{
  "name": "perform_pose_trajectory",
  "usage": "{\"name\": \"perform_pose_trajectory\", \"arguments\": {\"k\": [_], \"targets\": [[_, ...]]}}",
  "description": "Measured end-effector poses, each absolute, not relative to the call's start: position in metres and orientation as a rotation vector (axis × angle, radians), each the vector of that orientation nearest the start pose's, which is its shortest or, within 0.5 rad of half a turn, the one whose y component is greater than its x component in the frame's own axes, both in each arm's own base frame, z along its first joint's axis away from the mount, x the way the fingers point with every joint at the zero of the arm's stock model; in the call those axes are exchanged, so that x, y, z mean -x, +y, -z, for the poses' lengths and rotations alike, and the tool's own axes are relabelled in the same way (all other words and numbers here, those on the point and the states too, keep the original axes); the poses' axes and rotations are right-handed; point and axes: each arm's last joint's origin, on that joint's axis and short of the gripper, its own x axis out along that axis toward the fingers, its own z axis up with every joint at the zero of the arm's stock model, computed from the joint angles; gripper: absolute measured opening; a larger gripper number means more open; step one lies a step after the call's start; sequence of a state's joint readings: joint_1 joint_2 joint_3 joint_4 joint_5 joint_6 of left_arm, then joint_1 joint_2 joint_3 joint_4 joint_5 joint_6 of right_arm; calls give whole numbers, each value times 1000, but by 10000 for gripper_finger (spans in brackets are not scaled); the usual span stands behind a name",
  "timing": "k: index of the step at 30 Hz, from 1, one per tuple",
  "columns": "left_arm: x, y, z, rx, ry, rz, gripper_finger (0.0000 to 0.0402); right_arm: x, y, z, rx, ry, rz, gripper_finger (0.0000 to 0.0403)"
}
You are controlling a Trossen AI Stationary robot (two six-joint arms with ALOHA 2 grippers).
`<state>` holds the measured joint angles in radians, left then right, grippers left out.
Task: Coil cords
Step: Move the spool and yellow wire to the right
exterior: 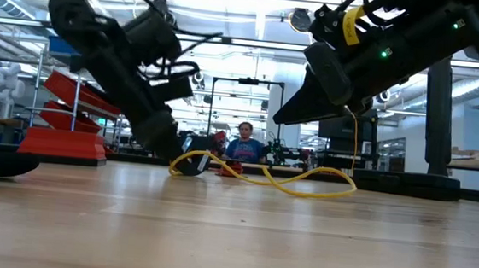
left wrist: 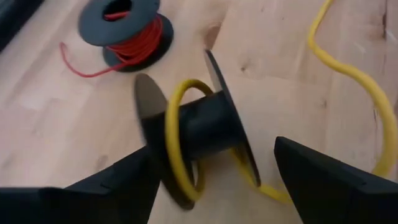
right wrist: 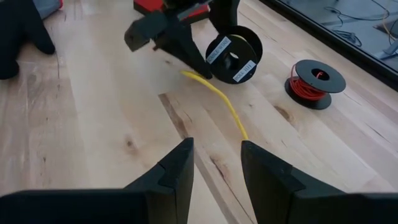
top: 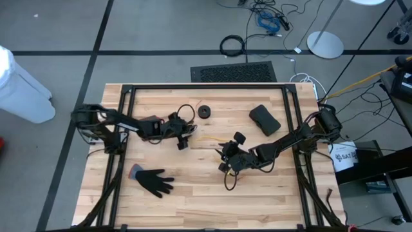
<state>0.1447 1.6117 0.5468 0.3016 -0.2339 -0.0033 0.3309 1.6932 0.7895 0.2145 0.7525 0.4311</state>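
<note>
So the small black plastic spool point(left wrist: 199, 134), with one turn of thin yellow cord point(left wrist: 351, 81) on it, sat mid-counter between the left gripper's point(left wrist: 214, 180) wide-open fingers, axle lying flat, while the open, empty right gripper point(right wrist: 214, 168) waited nearby down the cord.

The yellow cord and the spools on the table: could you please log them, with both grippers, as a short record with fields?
yellow cord: one turn around the black spool, the rest trailing loose over the wood
black spool: tipped on edge, between the left fingers, not clamped
left gripper: open, around the black spool
right gripper: slightly open, empty, above the cord
red spool: flat on the table, red wire wound, one end loose
glove: on the table, near the left arm
</note>
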Motion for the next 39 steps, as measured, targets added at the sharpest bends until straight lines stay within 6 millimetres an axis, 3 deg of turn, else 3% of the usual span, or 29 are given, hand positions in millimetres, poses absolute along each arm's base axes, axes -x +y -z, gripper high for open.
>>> {"name": "perform_pose_trajectory", "arguments": {"k": [4, 10, 17, 25, 33, 39], "targets": [[-271, 47, -108, -40, 759, -366, 265, -308, 87, -154, -55, 492, 515, 121], [-277, 47, -113, -118, 698, -342, 144, -306, 88, -152, -38, 513, 511, 121], [-298, 43, -133, -289, 643, -287, 144, -296, 90, -142, -55, 624, 523, 121], [-341, 51, -162, -536, 593, -272, 144, -280, 100, -133, -89, 715, 563, 121], [-404, 72, -141, -650, 766, -247, 144, -259, 108, -127, -129, 742, 691, 121], [-432, 79, -129, -670, 856, -234, 156, -236, 112, -123, -173, 755, 834, 121]]}}
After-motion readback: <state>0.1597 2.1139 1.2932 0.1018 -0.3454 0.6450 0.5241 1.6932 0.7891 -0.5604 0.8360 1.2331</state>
